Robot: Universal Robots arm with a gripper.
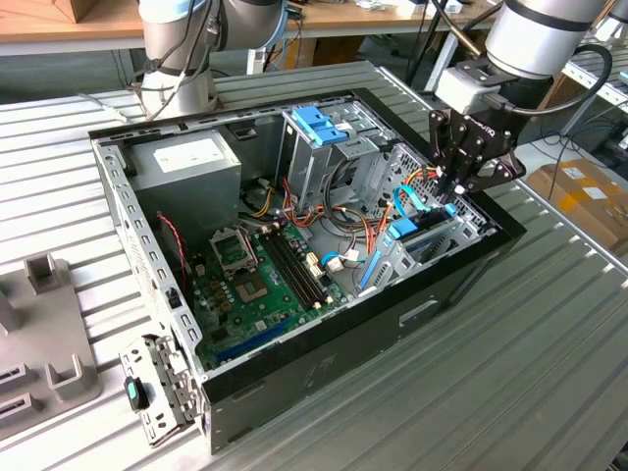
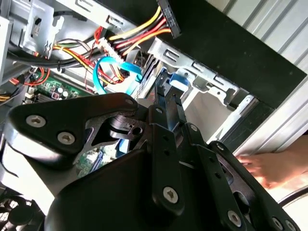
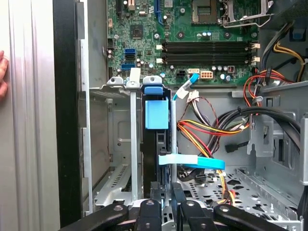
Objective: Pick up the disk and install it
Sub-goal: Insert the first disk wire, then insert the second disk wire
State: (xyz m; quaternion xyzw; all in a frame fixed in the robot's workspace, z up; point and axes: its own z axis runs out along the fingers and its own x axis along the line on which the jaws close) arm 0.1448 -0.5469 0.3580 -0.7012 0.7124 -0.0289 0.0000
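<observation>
- Disk (image 3: 156, 115): edge-on in its light-blue carrier, seated in the drive bay (image 3: 113, 144) of the open computer case (image 1: 324, 378).
- Gripper (image 1: 453, 191): fingers clenched on the disk's end, above the bay.
- Motherboard (image 1: 255, 294): adjacent.

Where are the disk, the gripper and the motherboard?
disk (image 3: 156, 114), first wrist view, on the light-blue tab of its carrier, standing in the drive cage.
gripper (image 1: 453, 186), exterior view, midway between the fingertips.
motherboard (image 1: 257, 294), exterior view, on the green board.
</observation>
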